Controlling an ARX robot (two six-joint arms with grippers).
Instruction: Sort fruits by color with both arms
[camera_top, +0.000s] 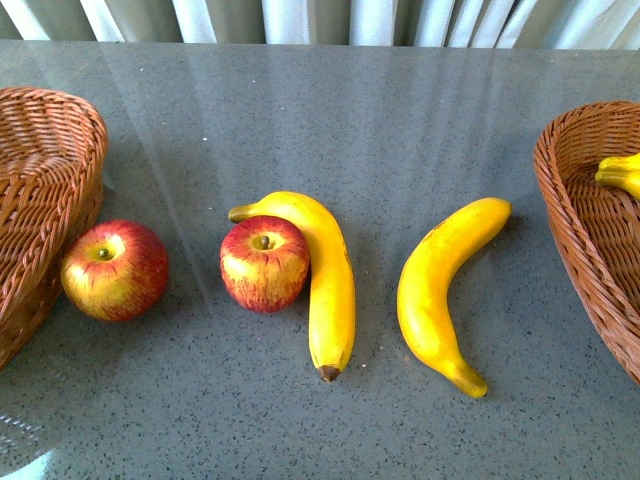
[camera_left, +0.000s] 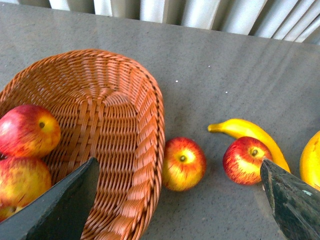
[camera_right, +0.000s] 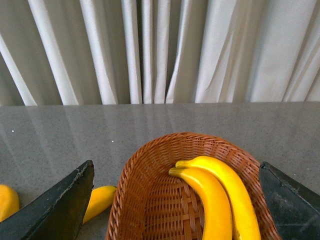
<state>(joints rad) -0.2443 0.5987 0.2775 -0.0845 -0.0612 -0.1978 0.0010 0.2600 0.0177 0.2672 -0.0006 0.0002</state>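
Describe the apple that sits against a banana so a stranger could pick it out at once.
On the grey table, start at the wicker basket on the left and move right along the loose fruit. The second fruit is the apple you want. The other loose apple sits alone by the basket; this one nestles against the inner curve of a banana.

I am holding my right gripper (camera_right: 175, 166) wide open over a brown wicker basket (camera_right: 150, 200), its black fingers (camera_right: 60, 205) spreading to either side and gripping nothing. Two yellow bananas (camera_right: 212, 197) are lying side by side in the basket, touching. The basket is sitting on the grey table (camera_right: 75, 130). Just outside its rim another banana (camera_right: 102, 197) is lying, partly hidden behind one finger, with a further yellow piece (camera_right: 6, 200) showing beyond it. White curtains (camera_right: 150, 50) are hanging along the table's far edge.
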